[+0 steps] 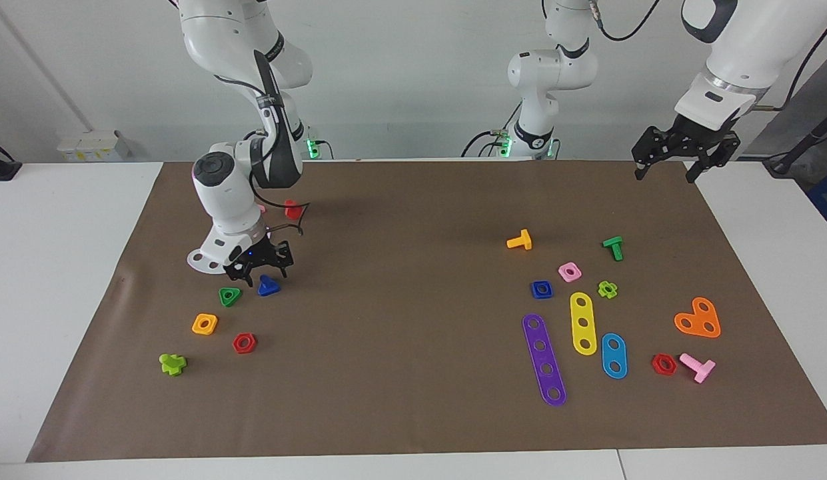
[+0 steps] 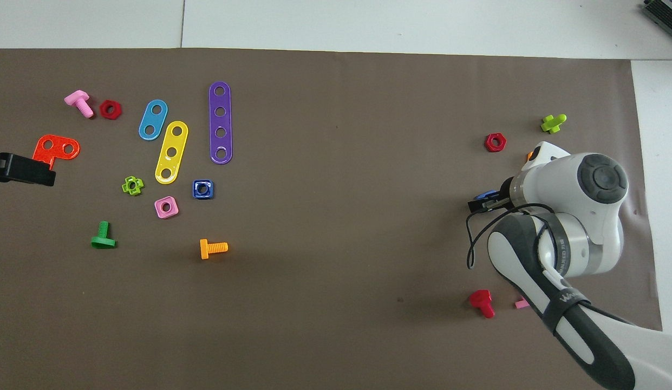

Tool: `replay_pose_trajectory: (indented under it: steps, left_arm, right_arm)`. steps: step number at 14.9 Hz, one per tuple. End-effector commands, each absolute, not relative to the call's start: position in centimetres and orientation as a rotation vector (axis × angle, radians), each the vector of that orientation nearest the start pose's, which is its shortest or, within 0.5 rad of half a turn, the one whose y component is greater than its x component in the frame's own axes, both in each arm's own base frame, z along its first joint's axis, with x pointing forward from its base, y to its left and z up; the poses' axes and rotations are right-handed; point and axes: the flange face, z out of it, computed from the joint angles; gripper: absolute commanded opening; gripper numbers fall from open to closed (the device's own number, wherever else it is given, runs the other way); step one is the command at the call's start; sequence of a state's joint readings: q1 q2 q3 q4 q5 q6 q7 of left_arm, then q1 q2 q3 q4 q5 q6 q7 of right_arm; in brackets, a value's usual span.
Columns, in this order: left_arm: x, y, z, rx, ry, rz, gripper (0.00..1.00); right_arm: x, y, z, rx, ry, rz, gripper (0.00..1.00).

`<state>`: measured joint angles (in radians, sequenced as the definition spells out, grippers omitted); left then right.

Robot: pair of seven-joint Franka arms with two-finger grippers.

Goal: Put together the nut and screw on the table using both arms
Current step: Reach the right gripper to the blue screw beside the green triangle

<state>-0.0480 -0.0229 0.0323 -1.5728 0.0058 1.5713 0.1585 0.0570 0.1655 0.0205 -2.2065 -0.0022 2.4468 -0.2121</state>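
The blue screw (image 1: pixel 268 287) lies on the brown sheet of the table (image 1: pixel 400 300) toward the right arm's end, triangular head showing. My right gripper (image 1: pixel 261 272) is low over it, fingers open, just nearer the robots than the screw. In the overhead view the right arm hides most of the screw (image 2: pixel 484 195). The blue square nut (image 1: pixel 541 289) lies toward the left arm's end, beside a pink square nut (image 1: pixel 570 271); it also shows in the overhead view (image 2: pixel 203 189). My left gripper (image 1: pixel 665 175) waits open and empty, raised over the sheet's corner.
Beside the screw lie a green triangular nut (image 1: pixel 230 296), an orange square nut (image 1: pixel 204 324), a red hex nut (image 1: pixel 244 343) and a lime screw (image 1: pixel 172 363). Near the blue nut lie purple (image 1: pixel 544 360), yellow (image 1: pixel 584 323) and blue strips (image 1: pixel 614 355) and an orange screw (image 1: pixel 520 240).
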Motion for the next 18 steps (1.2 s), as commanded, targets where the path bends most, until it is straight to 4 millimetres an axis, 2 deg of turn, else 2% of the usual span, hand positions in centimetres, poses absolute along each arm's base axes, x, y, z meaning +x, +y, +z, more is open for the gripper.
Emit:
replay_pose_trajectory:
  steps: [1, 4, 8, 9, 11, 12, 13, 18]
  left_arm:
    - [53.80, -0.62, 63.77, -3.138, 0.273, -0.023, 1.00]
    - [53.81, -0.62, 63.79, -3.137, 0.273, -0.025, 1.00]
    - [53.81, -0.62, 63.79, -3.137, 0.273, -0.025, 1.00]
    - [53.80, -0.62, 63.77, -3.138, 0.273, -0.023, 1.00]
    - [53.81, -0.62, 63.79, -3.137, 0.273, -0.025, 1.00]
    - [53.80, -0.62, 63.77, -3.138, 0.273, -0.023, 1.00]
    - [53.81, -0.62, 63.79, -3.137, 0.273, -0.025, 1.00]
    - [53.80, -0.62, 63.77, -3.138, 0.273, -0.023, 1.00]
  right_arm:
    - [55.19, 3.38, 30.73, -3.094, -0.516, -0.131, 0.71]
    - [55.09, 3.20, 30.57, -3.094, -0.518, -0.129, 0.56]
    - [55.17, 3.29, 30.14, -3.094, -0.518, -0.143, 0.50]
    - [55.20, 3.29, 30.17, -3.095, -0.520, -0.148, 0.44]
    - [55.07, 3.20, 30.00, -3.095, -0.518, -0.143, 0.32]
    - [55.06, 3.29, 30.00, -3.096, -0.522, -0.143, 0.21]
    - [55.06, 3.29, 30.00, -3.096, -0.524, -0.143, 0.00]
    - [55.08, 3.29, 30.03, -3.102, -0.481, -0.140, 0.00]
